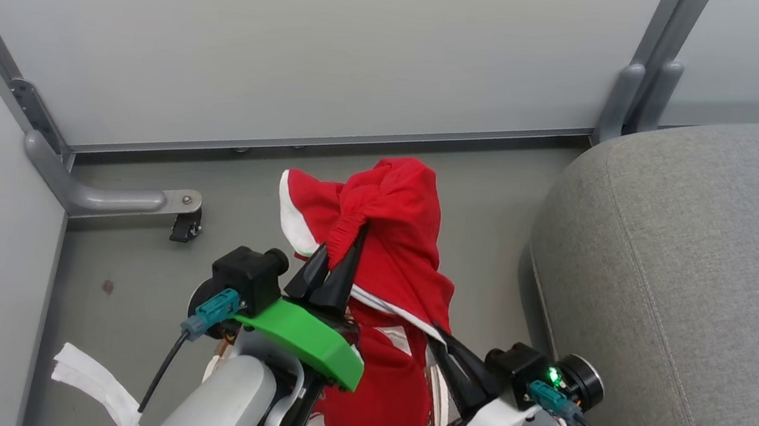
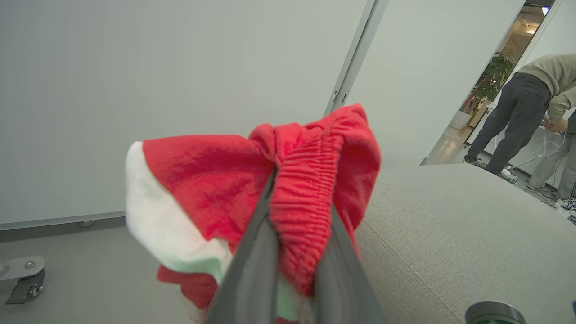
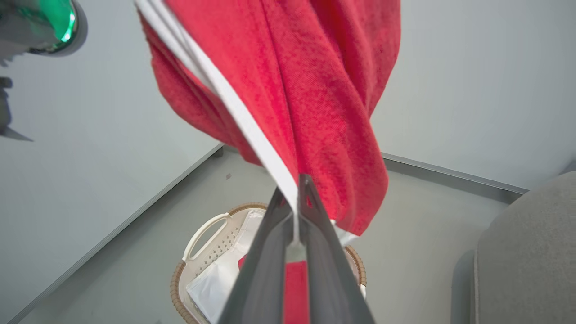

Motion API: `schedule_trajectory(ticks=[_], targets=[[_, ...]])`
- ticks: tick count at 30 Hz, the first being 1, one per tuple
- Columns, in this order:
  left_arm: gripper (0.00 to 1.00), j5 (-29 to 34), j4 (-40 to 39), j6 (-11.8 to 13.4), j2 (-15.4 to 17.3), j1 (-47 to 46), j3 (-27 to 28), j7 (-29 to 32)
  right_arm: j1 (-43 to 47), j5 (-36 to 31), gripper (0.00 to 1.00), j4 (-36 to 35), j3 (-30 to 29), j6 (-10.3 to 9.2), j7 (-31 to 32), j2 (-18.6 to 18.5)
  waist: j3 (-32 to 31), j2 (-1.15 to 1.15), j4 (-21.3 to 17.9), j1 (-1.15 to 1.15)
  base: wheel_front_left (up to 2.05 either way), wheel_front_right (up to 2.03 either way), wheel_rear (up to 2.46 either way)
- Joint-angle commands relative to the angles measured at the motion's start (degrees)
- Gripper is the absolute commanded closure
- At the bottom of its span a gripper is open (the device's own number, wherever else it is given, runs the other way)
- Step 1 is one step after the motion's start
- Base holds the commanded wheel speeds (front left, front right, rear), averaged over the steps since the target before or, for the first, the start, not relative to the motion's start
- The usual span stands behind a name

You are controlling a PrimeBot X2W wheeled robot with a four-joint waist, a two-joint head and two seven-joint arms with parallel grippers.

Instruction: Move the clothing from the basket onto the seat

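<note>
Now the soft bright red garment with white trim (image 1: 404,244) hangs between left gripper (image 1: 344,255), clamped on its elastic band, and right gripper (image 3: 293,198), pinching its striped edge; the large grey woven sofa cushion (image 1: 699,292) lies rightward, nearest the right gripper.

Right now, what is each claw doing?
Left claw: closed on the red clothing, at its gathered band.
Right claw: closed on the same clothing, at its white stripe.

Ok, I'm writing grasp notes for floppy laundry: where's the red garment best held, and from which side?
On the red garment, the gathered waistband, from below, as the left claw has it: bunched and thick, it lets the rest hang free. The right claw pinches the striped edge.
</note>
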Motion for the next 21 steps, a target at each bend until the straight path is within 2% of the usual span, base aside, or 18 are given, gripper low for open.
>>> schedule_trajectory(ticks=[1,2,3,11,15,21], targets=[[1.00,0.66,-0.43,0.03,0.38,-0.24,1.32,-0.69,1.83,-0.34,1.00,-0.08,-1.31,-0.12,0.13,-0.99,0.23,0.00,-0.51,0.00,0.00,0.00,0.00],[0.81,0.79,-0.28,0.17,0.38,-0.09,1.64,-0.69,2.13,-0.28,1.00,-0.98,-2.14,-0.12,0.13,-0.98,0.31,0.00,-0.73,0.00,0.00,0.00,0.00],[0.00,0.82,0.23,0.23,0.38,0.13,1.53,-0.68,2.31,-0.17,1.00,-1.89,-2.81,-0.12,0.12,-0.97,0.34,0.00,-0.94,0.00,0.00,0.00,0.00],[0.00,3.44,1.33,-0.05,0.34,1.24,3.41,-0.40,4.00,0.78,1.00,-13.00,-7.79,-0.10,0.04,-0.66,0.98,0.00,-4.38,0.00,0.00,0.00,0.00],[0.00,5.77,1.49,-0.41,0.33,2.27,5.57,-0.39,4.73,1.42,1.00,-16.64,-9.46,-0.10,0.01,-0.59,1.54,0.00,-8.44,0.00,0.00,0.00,0.00],[0.00,9.40,1.60,-1.59,0.34,4.53,9.12,-0.39,5.42,1.86,1.00,-20.12,-10.95,-0.10,0.01,-0.63,2.06,0.00,-16.54,0.00,0.00,0.00,0.00]])
